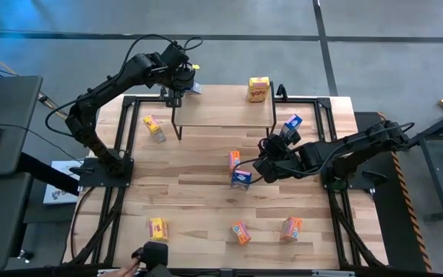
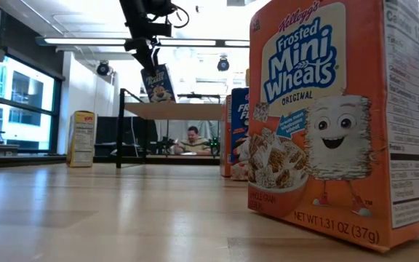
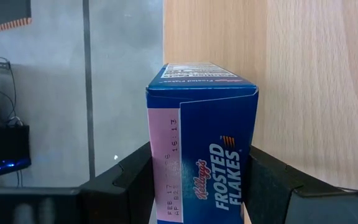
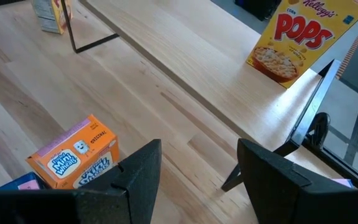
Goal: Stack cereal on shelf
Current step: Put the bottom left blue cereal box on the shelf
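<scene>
My left gripper (image 1: 183, 85) is shut on a blue Frosted Flakes cereal box (image 3: 201, 143), which hangs above the far left end of the shelf (image 1: 221, 115). The low view shows this blue box (image 2: 157, 84) just over the shelf's plank (image 2: 184, 110). A yellow Pops box (image 1: 258, 89) stands on the plank's far right end. My right gripper (image 4: 197, 168) is open with nothing between its fingers, above the table just right of an orange box (image 1: 234, 160) and a blue box (image 1: 241, 178). My left gripper pinches the blue box between its two fingers (image 3: 135, 180), on two opposite faces near the box's upper end (image 3: 191, 193). The fingers slant down from above. The box hangs below them, a little tilted and clear of the shelf.
More boxes stand on the table: yellow (image 1: 154, 125) left of the shelf, blue (image 1: 291, 123) right of it, and yellow (image 1: 158, 228), orange (image 1: 241, 232) and orange (image 1: 291, 228) near the front edge. A person (image 2: 191, 142) sits beyond the table.
</scene>
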### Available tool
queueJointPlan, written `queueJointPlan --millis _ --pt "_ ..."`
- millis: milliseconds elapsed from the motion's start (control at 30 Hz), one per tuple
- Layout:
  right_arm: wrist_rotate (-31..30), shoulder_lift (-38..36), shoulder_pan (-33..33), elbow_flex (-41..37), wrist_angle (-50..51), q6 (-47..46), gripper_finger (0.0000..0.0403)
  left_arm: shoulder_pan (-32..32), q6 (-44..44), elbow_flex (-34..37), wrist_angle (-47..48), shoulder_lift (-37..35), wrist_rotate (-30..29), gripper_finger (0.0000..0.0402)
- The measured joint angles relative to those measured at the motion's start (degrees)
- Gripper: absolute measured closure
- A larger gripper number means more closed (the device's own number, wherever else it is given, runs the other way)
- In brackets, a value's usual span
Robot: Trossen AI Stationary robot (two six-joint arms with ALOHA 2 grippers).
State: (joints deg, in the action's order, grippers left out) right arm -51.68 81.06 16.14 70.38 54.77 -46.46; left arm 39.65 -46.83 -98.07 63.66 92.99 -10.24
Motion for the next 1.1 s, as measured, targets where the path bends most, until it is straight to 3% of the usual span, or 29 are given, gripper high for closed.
queueJointPlan --millis 200,667,933,1100 --pt "2.15 0.0 0.0 -0.02 -0.03 0.43 0.0199 -0.65 0.26 -0.02 0.38 -0.04 0.01 0.0215" --pt "24.23 0.0 0.02 -0.02 -0.01 0.57 0.0199 -2.7 2.26 -0.06 2.01 -0.15 0.68 0.0215" --pt "17.09 0.0 -0.04 -0.02 -0.13 4.52 0.0199 -2.7 2.26 -0.06 2.03 -0.15 0.66 0.0215" --pt "17.09 0.0 -0.04 -0.02 -0.8 4.03 0.0199 -2.69 3.15 -0.06 2.01 -0.15 0.66 0.0215"
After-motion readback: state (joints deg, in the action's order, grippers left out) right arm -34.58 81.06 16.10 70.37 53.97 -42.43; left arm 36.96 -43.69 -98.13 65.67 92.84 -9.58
